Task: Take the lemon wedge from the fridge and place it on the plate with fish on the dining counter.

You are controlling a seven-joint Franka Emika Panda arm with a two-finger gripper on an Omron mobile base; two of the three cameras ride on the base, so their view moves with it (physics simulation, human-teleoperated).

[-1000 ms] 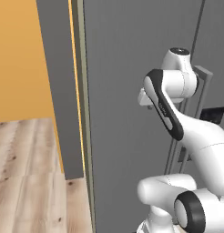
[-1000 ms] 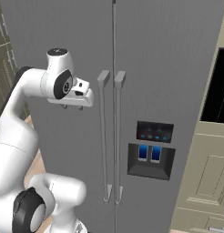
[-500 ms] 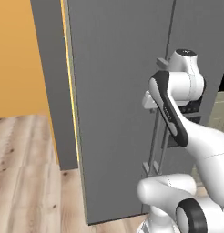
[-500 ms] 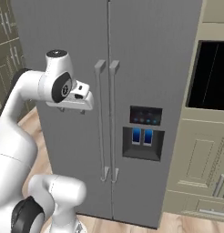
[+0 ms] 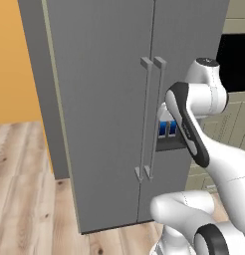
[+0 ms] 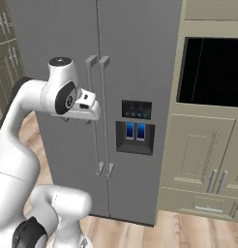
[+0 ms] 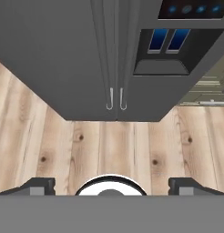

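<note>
Fridge (image 6: 140, 58) is flat matte grey on both doors, bar handles (image 6: 97, 116) a slightly lighter grey, dispenser panel (image 6: 136, 131) near-black with two bright blue lit rectangles and small blue dots on the strip above. Floor (image 7: 132, 150) is pale tan wood planks with darker knots and grain streaks; wall (image 5: 15, 64) left of the fridge is plain orange. Cabinets (image 6: 208, 155) to the right are beige-olive with silver pulls, oven window (image 6: 213, 72) black; arm (image 6: 38, 97) is white with dark grey joint rings.
</note>
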